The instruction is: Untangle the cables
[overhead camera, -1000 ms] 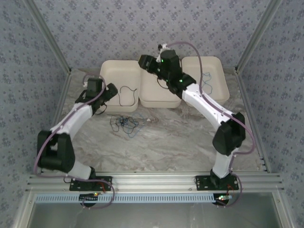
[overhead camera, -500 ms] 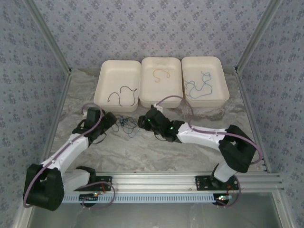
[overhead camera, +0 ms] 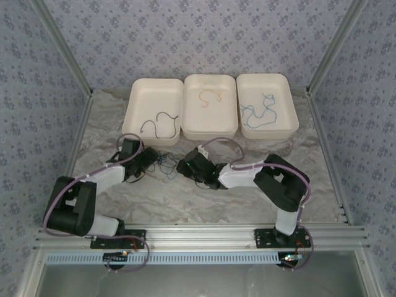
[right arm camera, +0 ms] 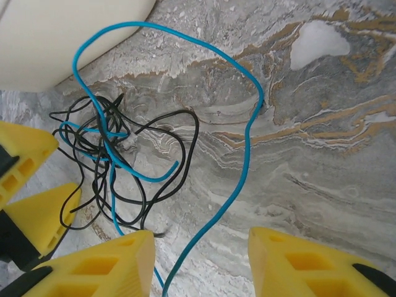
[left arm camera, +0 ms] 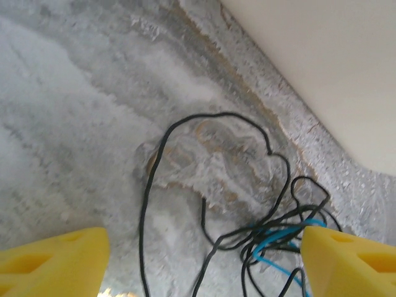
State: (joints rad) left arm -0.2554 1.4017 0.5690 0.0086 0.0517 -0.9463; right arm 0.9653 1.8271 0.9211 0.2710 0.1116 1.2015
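Observation:
A tangle of thin black and blue cables (overhead camera: 164, 162) lies on the marble table in front of the trays. My left gripper (overhead camera: 153, 162) is low at the tangle's left side, open; in the left wrist view its yellow fingertips (left arm camera: 55, 260) stand wide apart around black strands (left arm camera: 204, 117) and a blue strand (left arm camera: 278, 238). My right gripper (overhead camera: 180, 167) is at the tangle's right side, open. In the right wrist view a long blue cable (right arm camera: 247, 142) runs down between the right gripper (right arm camera: 201, 263) fingers, unclamped. The knot (right arm camera: 117, 161) lies left of it.
Three cream trays stand at the back: the left tray (overhead camera: 142, 93) holds a black cable (overhead camera: 158, 124), the middle tray (overhead camera: 213, 133) an orange one (overhead camera: 210, 96), the right tray (overhead camera: 278, 83) a blue one (overhead camera: 263, 114). The left tray's corner (right arm camera: 62, 31) is close above the knot.
Both arms have swung down from the trays to the tangle, the right one from over the middle tray. The two grippers have closed in on it from either side and narrowed somewhat.

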